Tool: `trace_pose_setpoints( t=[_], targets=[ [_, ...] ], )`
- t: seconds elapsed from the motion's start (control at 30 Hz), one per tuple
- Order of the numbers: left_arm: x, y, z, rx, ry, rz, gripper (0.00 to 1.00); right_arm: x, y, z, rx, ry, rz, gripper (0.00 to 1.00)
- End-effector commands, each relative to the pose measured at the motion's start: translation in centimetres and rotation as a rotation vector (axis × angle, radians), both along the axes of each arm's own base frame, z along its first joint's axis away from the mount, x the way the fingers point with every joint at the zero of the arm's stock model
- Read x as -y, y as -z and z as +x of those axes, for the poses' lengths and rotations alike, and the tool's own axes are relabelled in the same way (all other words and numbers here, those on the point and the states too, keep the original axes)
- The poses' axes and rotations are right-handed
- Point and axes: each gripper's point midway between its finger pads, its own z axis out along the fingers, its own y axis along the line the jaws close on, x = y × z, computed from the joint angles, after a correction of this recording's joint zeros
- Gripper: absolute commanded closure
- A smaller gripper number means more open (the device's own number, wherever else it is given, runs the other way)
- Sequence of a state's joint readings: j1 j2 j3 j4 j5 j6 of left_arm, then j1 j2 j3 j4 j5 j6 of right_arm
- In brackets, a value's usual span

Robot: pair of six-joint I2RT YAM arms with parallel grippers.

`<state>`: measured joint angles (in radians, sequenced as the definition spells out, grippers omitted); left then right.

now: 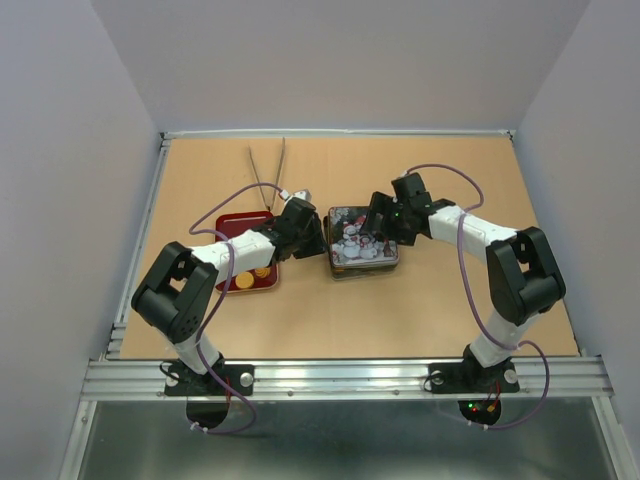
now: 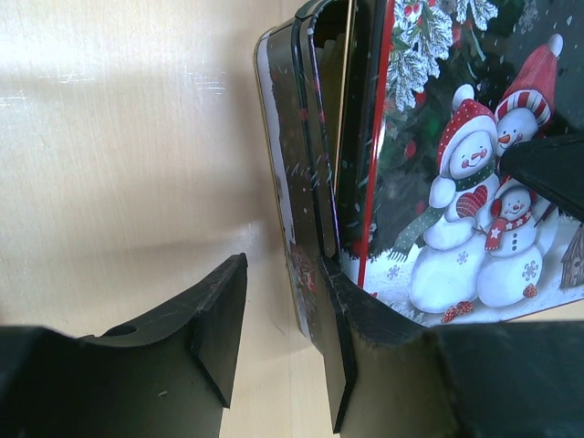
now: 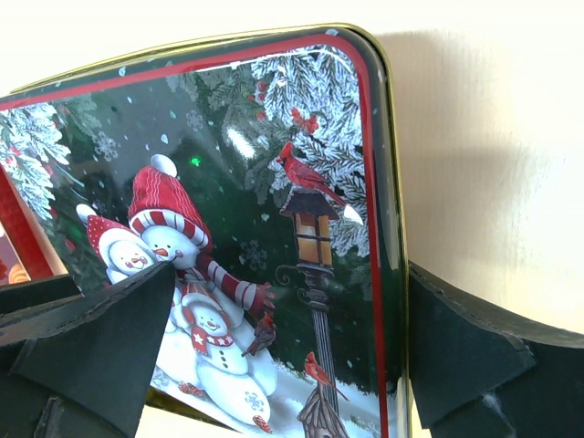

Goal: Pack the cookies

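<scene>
Left wrist view, nearest the lens: left end effector [image 2: 281,265], two black fingers [image 2: 214,319] partly apart. Bare worktop [image 2: 137,137] shows in the gap beside the tin's side wall, so nothing is clamped and I read it as released. Its right-hand finger lies against the left side of the Christmas tin [image 2: 278,182], low on the wall. Whether the tip sits under the lid edge, cannot tell. Along this side a dark gap shows between the tin's base and its lid [image 2: 456,182].

Top view, left to right:
- Red tray [image 1: 240,222] on the worktop, left of the left end effector and nearer that arm's base, partly under its forearm.
- The cookies [image 1: 258,274]: orange ones lie in the tray's near half, behind and left of the left end effector and well apart from its fingers. Count not readable, arm in the way.
- Metal tongs [image 1: 258,175] lie beyond the left end effector, toward the far edge, touching nothing.
- The tin sits between the two end effectors, mid-worktop, snowmen on the lid.

Right end effector [image 3: 290,274]: spread wide and released, hanging over the far right part of the tin. Its right finger is just outside the tin's right edge. Its left finger is over the snowman picture. No grip on the lid visible.
</scene>
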<state>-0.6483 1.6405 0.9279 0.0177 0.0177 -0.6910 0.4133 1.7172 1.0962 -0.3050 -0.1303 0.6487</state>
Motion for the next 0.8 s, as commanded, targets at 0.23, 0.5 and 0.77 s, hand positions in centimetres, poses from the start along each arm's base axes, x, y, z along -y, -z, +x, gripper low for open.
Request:
trace_pose_setpoints(
  t=[0.23,0.5,0.77],
  targets=[
    [2.5,0.0,-1.9,-0.028,0.09,-0.065,0.53,-3.5,-0.3,-0.9,-0.004,-0.154,0.063,0.0],
    [2.8,0.0,-1.9,-0.03,0.093,-0.062,0.54,-5.2,-4.2,-0.8,0.076,-0.232,0.236,0.0],
    [2.7,0.1,-1.9,-0.034,0.093,-0.052,0.54,-3.9,-2.0,-1.5,0.025,-0.227,0.256,0.0]
  ],
)
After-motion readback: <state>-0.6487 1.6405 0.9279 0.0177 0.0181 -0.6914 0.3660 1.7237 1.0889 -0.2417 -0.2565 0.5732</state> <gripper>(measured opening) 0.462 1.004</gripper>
